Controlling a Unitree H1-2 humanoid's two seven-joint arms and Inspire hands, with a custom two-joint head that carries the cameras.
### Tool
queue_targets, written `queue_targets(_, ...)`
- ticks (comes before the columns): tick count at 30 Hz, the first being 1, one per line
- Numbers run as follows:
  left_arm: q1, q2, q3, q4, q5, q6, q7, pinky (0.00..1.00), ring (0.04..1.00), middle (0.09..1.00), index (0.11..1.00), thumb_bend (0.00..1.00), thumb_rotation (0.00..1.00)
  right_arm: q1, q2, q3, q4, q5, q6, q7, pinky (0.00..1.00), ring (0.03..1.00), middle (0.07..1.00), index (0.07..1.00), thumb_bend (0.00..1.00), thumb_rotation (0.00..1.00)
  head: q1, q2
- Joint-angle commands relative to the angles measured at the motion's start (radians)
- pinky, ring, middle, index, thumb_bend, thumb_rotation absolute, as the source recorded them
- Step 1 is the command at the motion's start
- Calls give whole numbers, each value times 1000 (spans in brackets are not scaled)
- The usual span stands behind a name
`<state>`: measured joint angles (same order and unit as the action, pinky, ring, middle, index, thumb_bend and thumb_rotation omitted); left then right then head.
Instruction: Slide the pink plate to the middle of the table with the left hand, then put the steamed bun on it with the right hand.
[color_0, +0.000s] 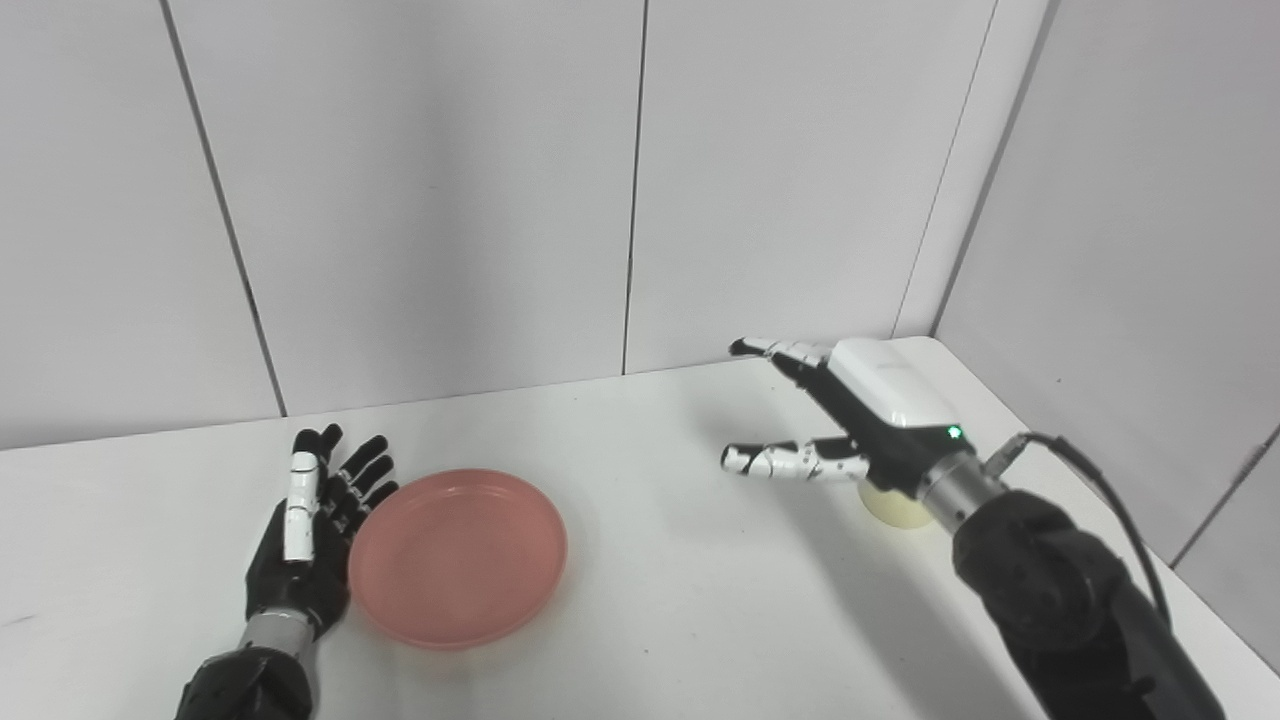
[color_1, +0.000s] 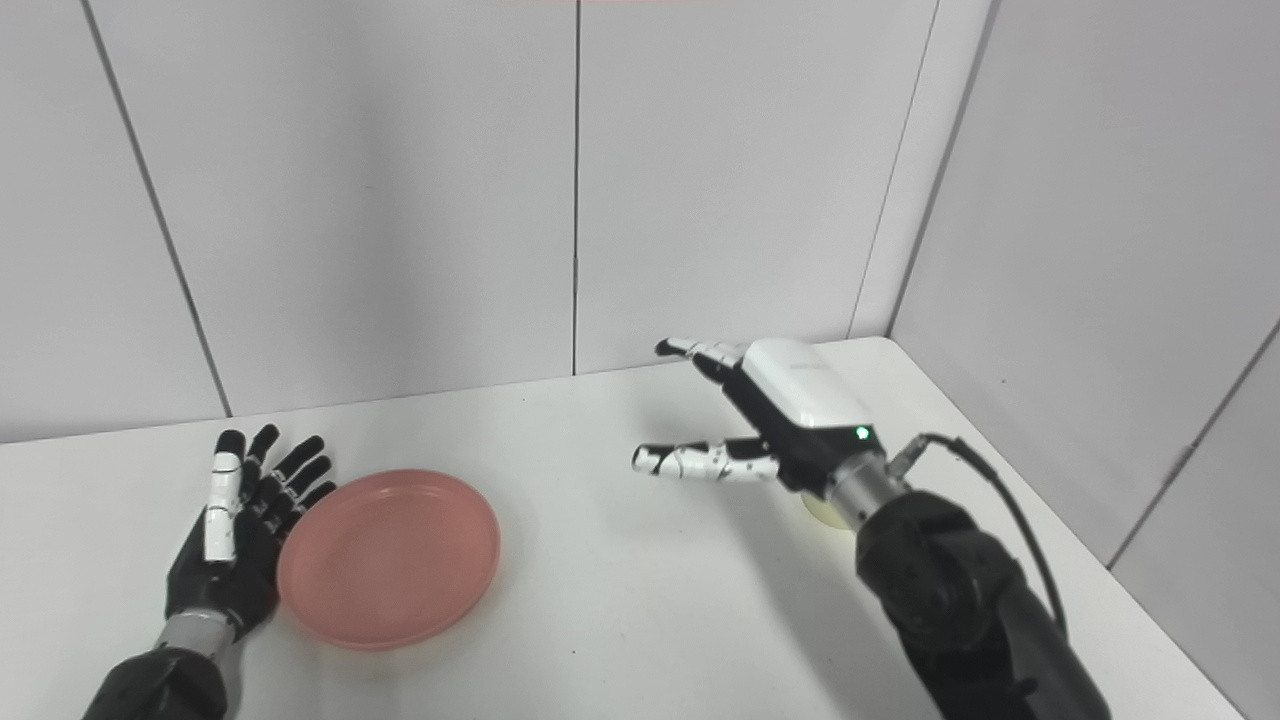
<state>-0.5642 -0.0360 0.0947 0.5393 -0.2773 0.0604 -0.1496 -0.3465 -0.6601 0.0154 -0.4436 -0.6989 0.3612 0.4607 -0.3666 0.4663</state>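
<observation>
The pink plate (color_0: 458, 556) lies flat on the white table (color_0: 660, 560), left of centre. My left hand (color_0: 312, 531) stands on edge against the plate's left rim, fingers straight and spread, holding nothing. My right hand (color_0: 845, 420) hovers open above the table's right side, fingers and thumb stretched toward the left. The pale steamed bun (color_0: 893, 505) sits on the table under my right wrist, mostly hidden by it; only its lower edge shows (color_1: 822, 510).
Grey wall panels (color_0: 440, 200) close the table at the back and the right, meeting at the far right corner. A black cable (color_0: 1100, 490) loops from my right forearm.
</observation>
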Motion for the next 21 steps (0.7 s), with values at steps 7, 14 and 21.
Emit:
queue_targets(7, -11, 7, -13, 20, 21, -9, -1, 846, 879, 854, 1000, 668, 889, -80, -101, 20, 3, -225, 95, 155, 636, 804, 818, 779, 999, 672, 2, -3)
queue_targets(14, -6, 7, -17, 11, 30, 2, -4, 840, 882, 854, 1000, 656, 889, -85, -132, 25, 70, -348, 104, 280, 615, 795, 808, 771, 1000, 604, 1, -1)
queue_targets(21, -7, 9, -23, 12, 38, 12, -2, 828, 876, 851, 1000, 645, 888, -77, -118, -22, 180, -356, 108, 319, 567, 759, 815, 771, 1000, 571, 0, -1)
